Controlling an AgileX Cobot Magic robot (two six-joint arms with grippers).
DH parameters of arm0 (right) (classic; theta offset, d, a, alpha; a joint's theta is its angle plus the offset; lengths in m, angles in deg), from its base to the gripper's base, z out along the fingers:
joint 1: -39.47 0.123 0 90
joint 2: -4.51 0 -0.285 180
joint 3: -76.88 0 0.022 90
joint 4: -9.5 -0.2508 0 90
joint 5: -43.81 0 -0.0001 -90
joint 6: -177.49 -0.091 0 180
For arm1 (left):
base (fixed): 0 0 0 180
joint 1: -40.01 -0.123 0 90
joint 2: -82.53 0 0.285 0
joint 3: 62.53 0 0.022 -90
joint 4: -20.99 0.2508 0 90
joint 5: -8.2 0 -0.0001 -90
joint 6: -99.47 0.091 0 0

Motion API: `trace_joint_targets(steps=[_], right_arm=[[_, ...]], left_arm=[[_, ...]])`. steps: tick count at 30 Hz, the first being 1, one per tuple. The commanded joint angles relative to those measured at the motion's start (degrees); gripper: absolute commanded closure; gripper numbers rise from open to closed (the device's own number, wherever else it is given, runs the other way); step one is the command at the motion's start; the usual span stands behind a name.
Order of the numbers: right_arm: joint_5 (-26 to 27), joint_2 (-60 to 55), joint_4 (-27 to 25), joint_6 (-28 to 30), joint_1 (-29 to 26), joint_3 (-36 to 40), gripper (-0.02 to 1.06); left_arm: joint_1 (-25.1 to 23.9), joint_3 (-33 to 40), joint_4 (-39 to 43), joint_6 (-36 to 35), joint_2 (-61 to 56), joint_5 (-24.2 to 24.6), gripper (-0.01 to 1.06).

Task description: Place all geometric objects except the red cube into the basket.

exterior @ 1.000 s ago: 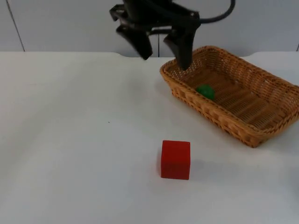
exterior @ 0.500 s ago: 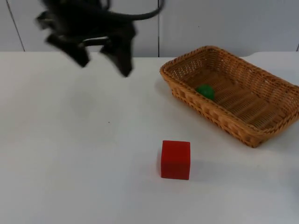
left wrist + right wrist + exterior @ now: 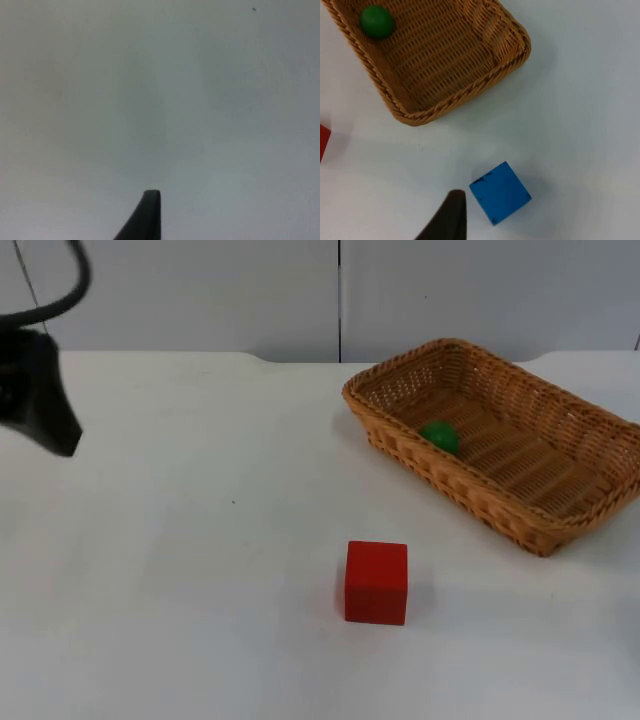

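Observation:
A red cube (image 3: 376,582) stands on the white table in front of the wicker basket (image 3: 470,502) at the right. A green ball (image 3: 440,436) lies inside the basket near its left wall. My left gripper (image 3: 30,430) hangs at the table's far left edge, open and holding nothing, far from the cube and the basket. In the right wrist view a blue cube (image 3: 500,192) lies on the table just outside the basket (image 3: 445,105), well below my right gripper (image 3: 451,220). The green ball (image 3: 376,21) and a sliver of the red cube (image 3: 322,142) appear there too.
The grey partition wall (image 3: 340,290) closes the table at the back. In the left wrist view there is bare white table top (image 3: 160,90) under the left gripper.
The left arm has swung from over the basket's left end across the table to the far left edge. The green ball, basket and red cube have not moved.

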Motion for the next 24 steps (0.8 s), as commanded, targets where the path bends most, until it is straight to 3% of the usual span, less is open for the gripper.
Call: trace_joint_targets(steps=[1,12,18,24], right_arm=[[0.08,0.17,-0.21,-0.07,-0.32,0.01,-0.01],[-2.49,0.17,-0.21,-0.07,-0.32,0.01,-0.01],[-2.88,0.17,-0.21,0.32,-0.32,0.01,-0.01],[-5.80,-1.09,-5.60,7.93,-0.32,0.01,-0.01]], left_arm=[[-0.35,4.23,-0.04,-0.90,-6.09,-0.23,0.00],[-0.35,11.12,0.36,-0.90,-21.42,0.27,0.00],[-0.35,12.52,0.66,-0.65,-23.68,-0.54,0.00],[-0.35,12.52,0.66,-0.65,-23.68,-0.54,0.00]])
